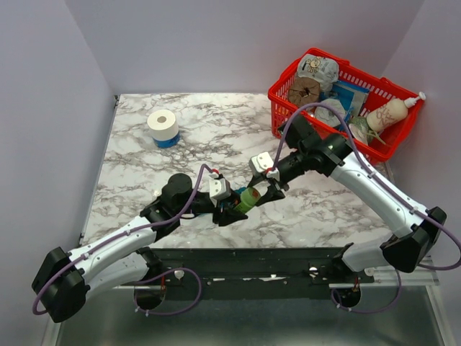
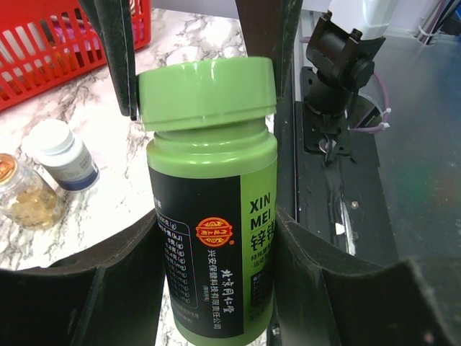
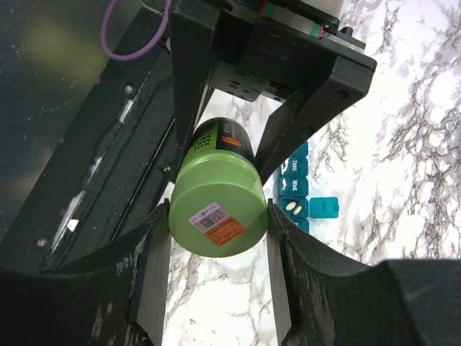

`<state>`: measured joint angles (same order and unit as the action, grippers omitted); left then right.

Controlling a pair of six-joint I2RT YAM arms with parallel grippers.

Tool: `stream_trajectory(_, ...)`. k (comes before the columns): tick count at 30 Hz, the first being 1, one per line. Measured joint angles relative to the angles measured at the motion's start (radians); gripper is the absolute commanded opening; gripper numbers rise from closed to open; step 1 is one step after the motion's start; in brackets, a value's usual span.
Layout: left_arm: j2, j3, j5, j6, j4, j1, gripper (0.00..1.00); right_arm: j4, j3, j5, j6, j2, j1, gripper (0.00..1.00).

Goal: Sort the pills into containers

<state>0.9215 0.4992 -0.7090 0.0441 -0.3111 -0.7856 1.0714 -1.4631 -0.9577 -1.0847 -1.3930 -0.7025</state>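
Lilac walls (image 1: pixel 216 43) box in a grey-veined marble table (image 1: pixel 216 133), both grippers meeting at centre.
Red basket (image 1: pixel 277 101) of goods sits at 2 o'clock, tissue roll (image 1: pixel 163 127) at 10. Left gripper (image 1: pixel 232 209) clamps the green bottle (image 1: pixel 249 197) by its body; right gripper (image 1: pixel 269 189) clamps its cap (image 3: pixel 216 216). Teal organiser (image 3: pixel 294 186) lies on the marble near the bottle, at its 3 o'clock in the right wrist view, one lid open over two pills (image 3: pixel 292 207).

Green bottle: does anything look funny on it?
Its lid sits a bit crooked, with a gap above the green bottle shoulder, as if partly unscrewed. The right gripper pinches the lid; the left gripper holds the body.
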Motion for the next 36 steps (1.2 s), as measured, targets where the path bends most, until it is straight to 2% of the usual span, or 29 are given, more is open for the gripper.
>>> stream_trajectory(9, 0.048, 0.034, -0.047, 0.007, 0.087, 0.0, 0.0, 0.119, -0.053, 0.024, -0.085, -0.074, -0.019, 0.25)
stream_trajectory(14, 0.056, 0.057, -0.078, 0.014, 0.142, 0.002, 0.0, 0.133, -0.053, 0.058, -0.112, -0.067, -0.043, 0.24)
stream_trajectory(19, 0.075, 0.068, -0.089, 0.079, 0.109, 0.006, 0.0, 0.08, -0.042, 0.105, -0.05, -0.032, -0.058, 0.24)
stream_trajectory(25, 0.062, 0.022, -0.08, 0.156, -0.018, 0.006, 0.0, 0.006, -0.006, 0.1, 0.051, 0.013, -0.058, 0.21)
stream_trajectory(32, -0.002, 0.001, -0.017, 0.065, 0.027, 0.006, 0.0, -0.024, -0.03, 0.037, 0.156, -0.043, -0.055, 0.2)
stream_trajectory(36, -0.031, -0.001, 0.061, 0.006, 0.072, 0.006, 0.0, -0.141, 0.006, 0.039, 0.31, -0.043, -0.055, 0.21)
